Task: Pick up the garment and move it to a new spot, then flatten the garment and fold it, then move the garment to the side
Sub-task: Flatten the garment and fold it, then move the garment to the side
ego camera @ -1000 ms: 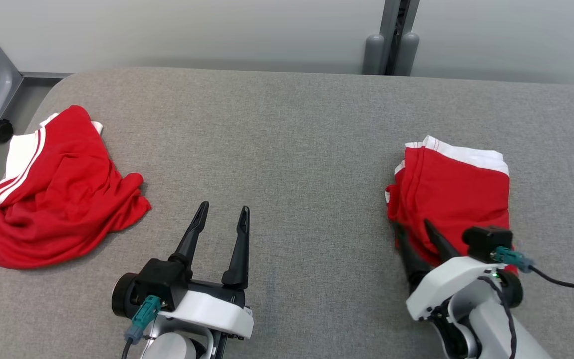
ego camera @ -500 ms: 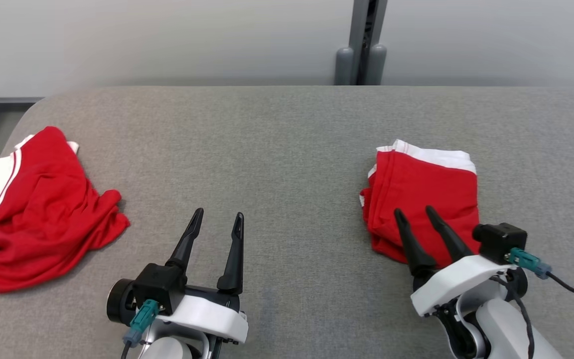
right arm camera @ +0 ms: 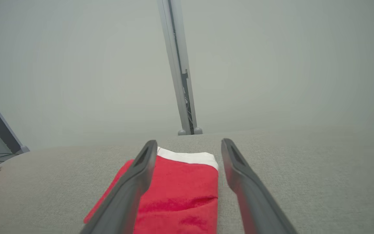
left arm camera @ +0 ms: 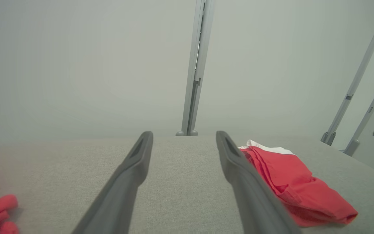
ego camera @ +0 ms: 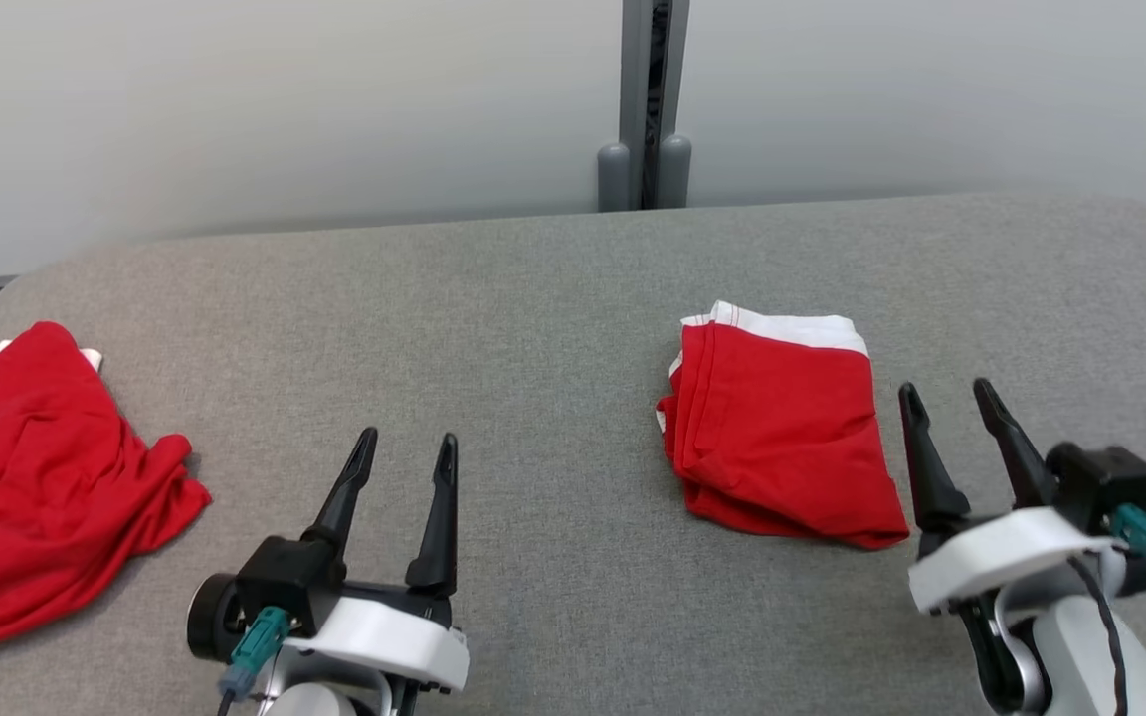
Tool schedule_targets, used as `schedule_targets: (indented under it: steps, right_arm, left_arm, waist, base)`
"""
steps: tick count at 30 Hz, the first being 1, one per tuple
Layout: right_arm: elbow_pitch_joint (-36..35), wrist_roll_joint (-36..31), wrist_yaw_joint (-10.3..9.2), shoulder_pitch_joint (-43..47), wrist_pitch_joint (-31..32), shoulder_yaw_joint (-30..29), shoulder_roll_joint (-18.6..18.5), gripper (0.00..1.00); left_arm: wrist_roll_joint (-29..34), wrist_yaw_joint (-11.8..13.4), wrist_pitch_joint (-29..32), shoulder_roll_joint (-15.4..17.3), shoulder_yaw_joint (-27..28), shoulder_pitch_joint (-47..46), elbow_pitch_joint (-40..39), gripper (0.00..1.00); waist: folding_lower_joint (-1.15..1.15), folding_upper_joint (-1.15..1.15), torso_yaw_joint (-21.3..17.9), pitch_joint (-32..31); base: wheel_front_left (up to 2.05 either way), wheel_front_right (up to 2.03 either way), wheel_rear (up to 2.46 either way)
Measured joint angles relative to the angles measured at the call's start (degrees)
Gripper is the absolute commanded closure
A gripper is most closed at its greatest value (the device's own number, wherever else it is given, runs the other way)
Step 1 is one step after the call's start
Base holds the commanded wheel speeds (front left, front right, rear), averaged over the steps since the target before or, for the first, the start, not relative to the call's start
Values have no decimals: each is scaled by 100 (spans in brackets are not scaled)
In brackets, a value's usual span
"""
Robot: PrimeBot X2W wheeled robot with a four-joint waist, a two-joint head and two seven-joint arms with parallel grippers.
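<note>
Seeing both sets of jaws standing apart: my right gripper (ego camera: 946,390) is just beside the folded red garment (ego camera: 782,438) on the grey desk (ego camera: 533,298), my left gripper (ego camera: 408,438) well apart from it.

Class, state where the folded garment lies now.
Head view: the folded garment lies right of centre on the grey table, just left of the right gripper.

No readable text, labels or numbers anywhere.
</note>
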Motion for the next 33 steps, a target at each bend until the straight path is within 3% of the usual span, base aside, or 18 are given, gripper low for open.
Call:
schedule_targets:
  steps: [8, 19, 33]
  right_arm:
    - [-632, -845, 0, 828, 0, -338, 54, 0]
    - [-1167, -865, 0, 1641, 0, -481, 33, 0]
    - [-1151, -816, 0, 1719, 0, -346, 107, 0]
  left_arm:
    - [8, 89, 0, 3, 325, 348, 4, 0]
    - [96, 81, 0, 2, 543, 806, -63, 0]
    - [123, 73, 0, 2, 550, 884, -41, 0]
  waist:
    - [0, 0, -59, -258]
    - [0, 0, 100, -457]
    - [0, 0, 143, -448]
  base:
    - [0, 0, 0]
    - [0, 0, 0]
    - [0, 0, 0]
